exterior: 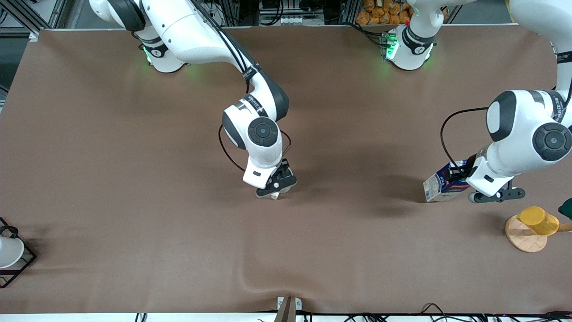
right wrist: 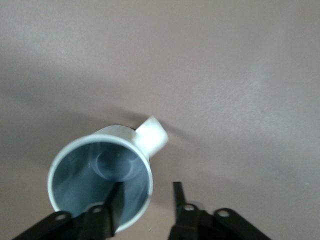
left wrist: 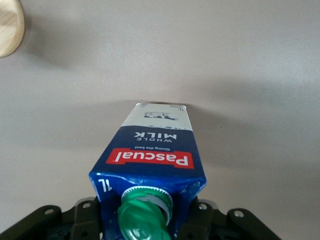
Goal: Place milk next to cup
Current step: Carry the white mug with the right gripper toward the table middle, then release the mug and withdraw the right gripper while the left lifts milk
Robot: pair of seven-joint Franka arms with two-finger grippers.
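Note:
The milk (exterior: 440, 183), a dark blue carton with a green cap, red label band and pale lower part, is tilted low over the table at the left arm's end. My left gripper (exterior: 458, 176) is shut on its top. The left wrist view shows the carton (left wrist: 150, 150) between my gripper's (left wrist: 147, 222) fingers. The cup (right wrist: 100, 175), light grey with a darker inside, stands mid-table. In the front view only a pale bit of it (exterior: 275, 195) shows under my right gripper (exterior: 277, 190). My right gripper (right wrist: 147, 187) is open, one finger inside the rim and one outside.
A yellow cup (exterior: 538, 220) hangs on a wooden mug stand nearer the front camera than the milk; the edge of the stand's base shows in the left wrist view (left wrist: 10, 25). A white cup sits in a black wire rack (exterior: 18, 264) at the left edge of the front view.

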